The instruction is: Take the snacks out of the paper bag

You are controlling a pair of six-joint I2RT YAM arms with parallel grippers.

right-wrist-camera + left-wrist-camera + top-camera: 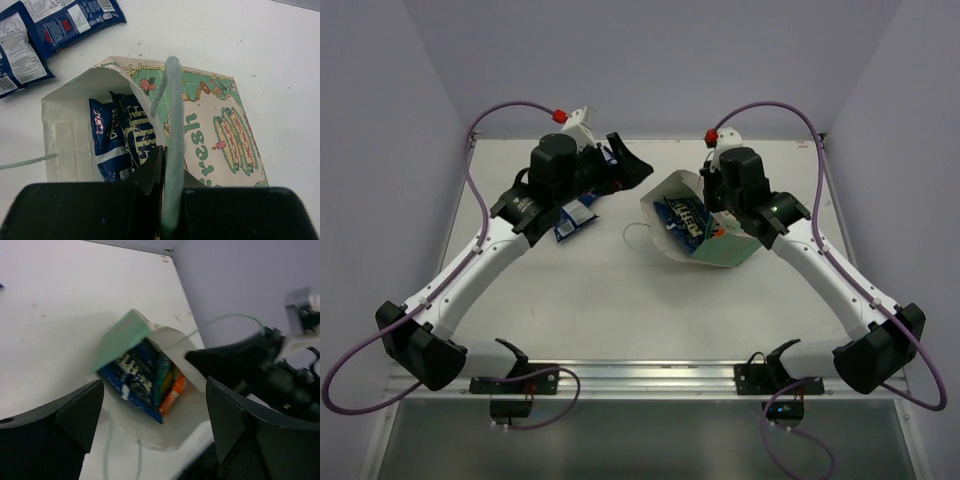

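Note:
The paper bag (725, 250) lies on its side right of centre, its mouth facing left. My right gripper (718, 212) is shut on the bag's upper rim; in the right wrist view the gripper (167, 160) pinches the wall of the bag (220, 135) beside a string handle (172, 115). Snacks (685, 215) show inside: a blue-and-white packet (106, 137) and a dark navy one (137, 131). The left wrist view shows the navy packet (135, 372), a teal one (164, 377) and an orange one (175, 390) in the bag's mouth (125, 335). My left gripper (628, 165) (155, 440) is open and empty, left of the bag.
Two blue-and-white packets (576, 216) lie on the table beside my left arm; they also show in the right wrist view (65, 20) (17, 55). A loose string handle (638, 236) trails from the bag's mouth. Walls close in the table at the back and sides.

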